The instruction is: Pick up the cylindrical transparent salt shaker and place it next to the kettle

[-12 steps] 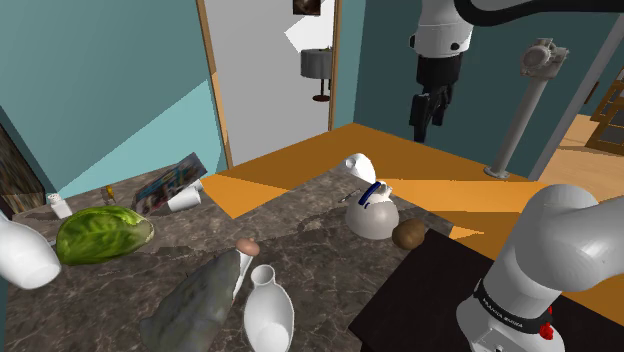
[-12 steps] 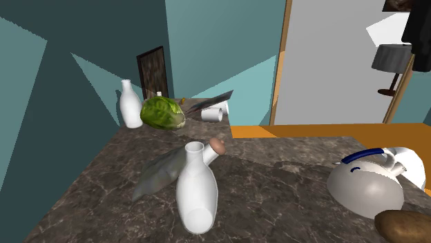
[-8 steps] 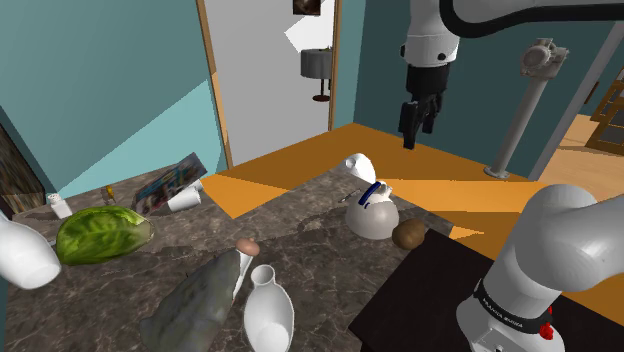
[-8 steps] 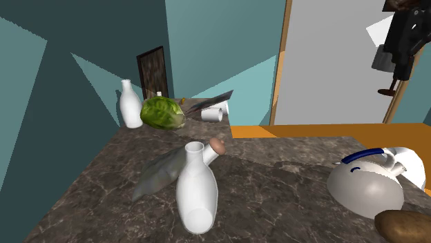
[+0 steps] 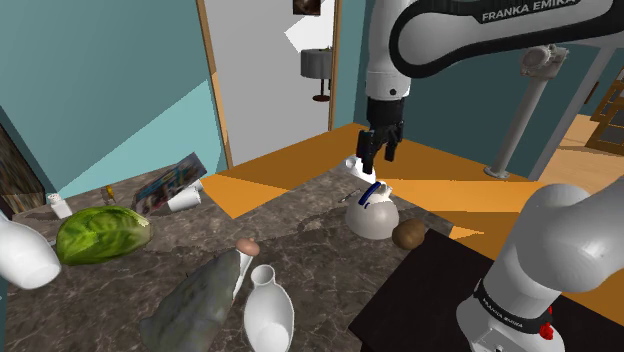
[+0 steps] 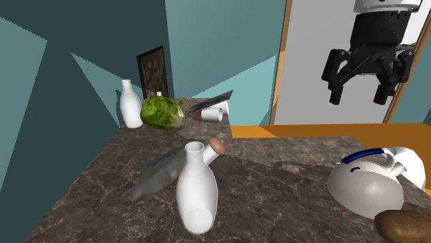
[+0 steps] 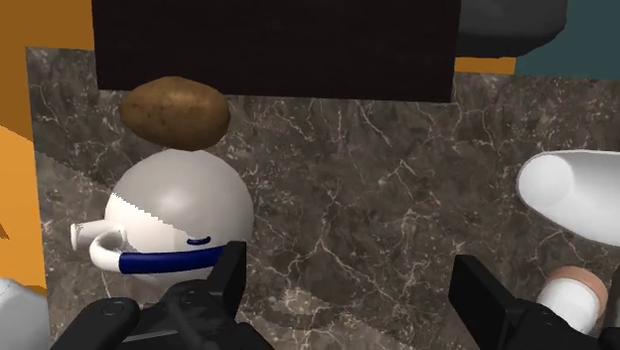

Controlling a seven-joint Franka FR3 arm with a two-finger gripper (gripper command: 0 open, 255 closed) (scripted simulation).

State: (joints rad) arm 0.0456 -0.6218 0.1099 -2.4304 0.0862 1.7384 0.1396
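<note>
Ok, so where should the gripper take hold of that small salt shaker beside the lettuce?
Take the salt shaker across its round body, below the cap, probably coming straight down from above. It seems to stand upright, and the lettuce lies close beside it, so a sideways approach looks crowded. The gripper is open.

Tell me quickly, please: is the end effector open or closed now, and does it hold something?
End effector: open, holding nothing.
</note>
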